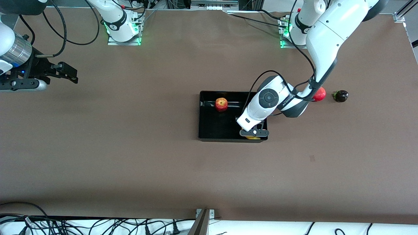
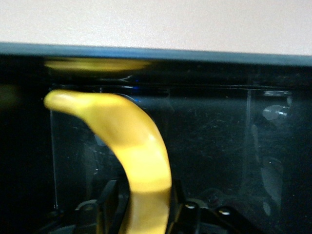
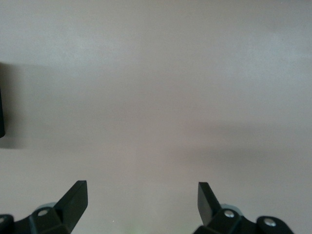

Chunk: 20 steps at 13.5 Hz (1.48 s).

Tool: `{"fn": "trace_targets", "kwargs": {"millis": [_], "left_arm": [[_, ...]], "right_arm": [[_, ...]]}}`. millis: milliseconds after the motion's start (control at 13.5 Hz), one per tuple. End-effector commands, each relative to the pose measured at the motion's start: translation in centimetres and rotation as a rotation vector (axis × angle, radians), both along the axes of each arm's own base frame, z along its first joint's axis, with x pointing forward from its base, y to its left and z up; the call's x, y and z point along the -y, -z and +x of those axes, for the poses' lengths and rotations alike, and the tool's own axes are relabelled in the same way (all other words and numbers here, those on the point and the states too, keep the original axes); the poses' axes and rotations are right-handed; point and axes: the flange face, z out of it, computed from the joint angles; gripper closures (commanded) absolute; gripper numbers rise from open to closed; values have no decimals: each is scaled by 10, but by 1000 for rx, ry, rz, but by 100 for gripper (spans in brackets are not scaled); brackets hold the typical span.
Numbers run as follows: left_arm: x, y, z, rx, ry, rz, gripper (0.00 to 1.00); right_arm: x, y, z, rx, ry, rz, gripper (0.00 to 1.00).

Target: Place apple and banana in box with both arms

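The black box [image 1: 200, 114] sits mid-table. The apple [image 1: 221, 104], red with a yellow patch, lies inside it near the wall farther from the front camera. My left gripper [image 1: 254, 133] is down inside the box's corner nearest the front camera, toward the left arm's end, opening to let go of the banana [image 1: 253, 137]. In the left wrist view the yellow banana [image 2: 136, 151] curves out from between my fingers [image 2: 109, 204] toward the box wall [image 2: 195, 56], just above the glossy floor. My right gripper [image 1: 68, 72] is open and empty over bare table at the right arm's end; it also shows in the right wrist view [image 3: 142, 195].
A round red fruit [image 1: 320, 94], partly hidden by the left arm, and a dark purple fruit [image 1: 341, 96] lie on the brown table beside the box toward the left arm's end. The arm bases stand along the table edge farthest from the front camera.
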Motion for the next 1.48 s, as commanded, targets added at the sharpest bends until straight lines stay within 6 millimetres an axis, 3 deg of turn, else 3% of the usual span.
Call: {"fn": "trace_targets", "kwargs": {"millis": [0,148,443,665,813,1034,1108,1404], "left_arm": [[1,-14,1,21,-30,31,36],[-1,-38,0,7,-54,73,0],[-16,-110,1,15,-105,110,0],[-52,-181,4,10,-159,113,0],[-94,-230,3,-15,-153,106,0],[-181,-306,-6,-21,-68,80,0],[-217,-322,-9,-28,-25,74,0],[-322,-371,-23,-45,99,89,0]], "right_arm": [[3,-4,3,6,6,-9,0],[3,-4,3,6,5,-9,0],[4,-4,3,6,6,-9,0],[4,-4,3,6,6,-9,0],[4,-4,3,6,6,-9,0],[4,-4,3,6,6,-9,0],[4,-4,3,6,6,-9,0],[4,-4,3,6,6,-9,0]]}}
